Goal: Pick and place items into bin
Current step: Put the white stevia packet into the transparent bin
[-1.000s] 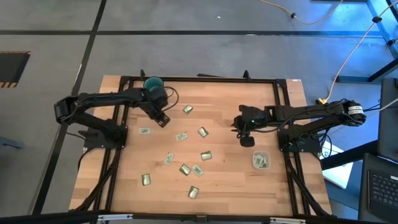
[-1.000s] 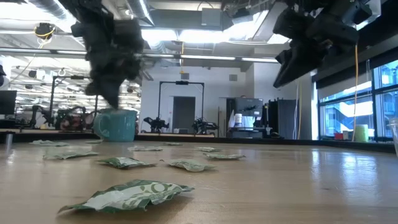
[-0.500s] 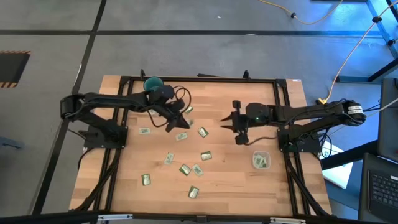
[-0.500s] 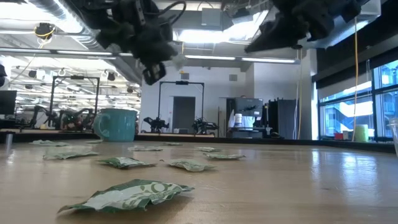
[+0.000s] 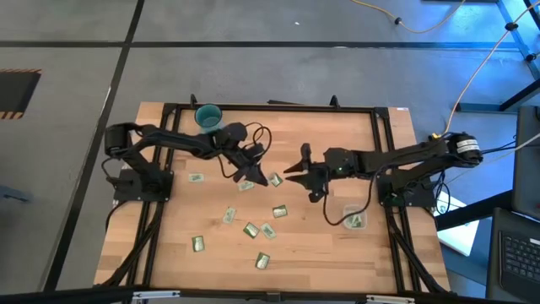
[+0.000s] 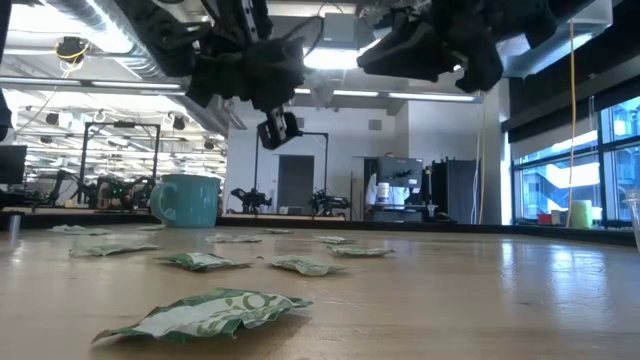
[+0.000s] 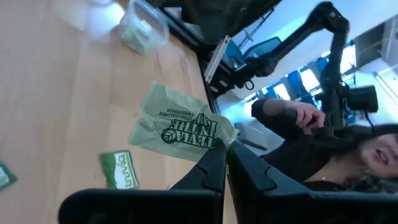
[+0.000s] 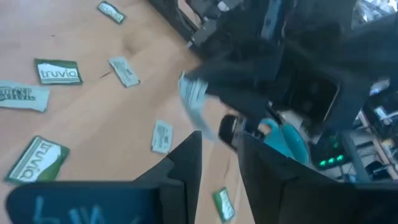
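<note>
Above the table's middle, the left gripper (image 5: 250,175), pinching a pale green packet (image 7: 180,124), has swung away from the teal mug (image 5: 207,115) toward the right gripper (image 5: 297,171), whose jaws are parted for a likely handover; the bin (image 5: 353,218) waits at right.

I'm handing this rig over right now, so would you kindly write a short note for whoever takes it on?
Left tool: shut on a pale green packet, lifted above mid-table.
Right tool: open, empty, facing the left tool near table centre.
Bin: on the right side of the table, a few packets inside.
Teal mug: at the far left edge.
Done: some packets binned, one more picked up.
Left: get the held packet into the bin, then clear the loose packets scattered over the table's left and centre.
</note>
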Controlling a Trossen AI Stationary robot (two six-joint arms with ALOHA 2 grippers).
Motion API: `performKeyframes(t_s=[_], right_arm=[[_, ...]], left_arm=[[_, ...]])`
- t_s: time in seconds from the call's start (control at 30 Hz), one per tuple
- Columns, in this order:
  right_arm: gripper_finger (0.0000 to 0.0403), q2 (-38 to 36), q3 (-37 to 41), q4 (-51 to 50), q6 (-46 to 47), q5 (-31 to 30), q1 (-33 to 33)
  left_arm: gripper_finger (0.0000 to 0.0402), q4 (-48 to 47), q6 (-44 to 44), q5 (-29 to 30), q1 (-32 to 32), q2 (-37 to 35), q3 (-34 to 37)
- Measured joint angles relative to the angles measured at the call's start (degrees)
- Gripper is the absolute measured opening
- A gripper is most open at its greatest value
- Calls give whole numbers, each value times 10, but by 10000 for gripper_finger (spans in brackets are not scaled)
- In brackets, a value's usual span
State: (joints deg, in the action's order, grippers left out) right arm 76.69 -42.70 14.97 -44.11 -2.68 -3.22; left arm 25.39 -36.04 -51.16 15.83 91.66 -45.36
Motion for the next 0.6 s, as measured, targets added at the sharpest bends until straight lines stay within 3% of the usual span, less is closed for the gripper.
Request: performKeyframes(t_s=[0.6], right_arm=[[106, 105, -65, -8, -15, 14, -4]], left_arm=[[8, 36, -27, -10, 0, 22, 0]])
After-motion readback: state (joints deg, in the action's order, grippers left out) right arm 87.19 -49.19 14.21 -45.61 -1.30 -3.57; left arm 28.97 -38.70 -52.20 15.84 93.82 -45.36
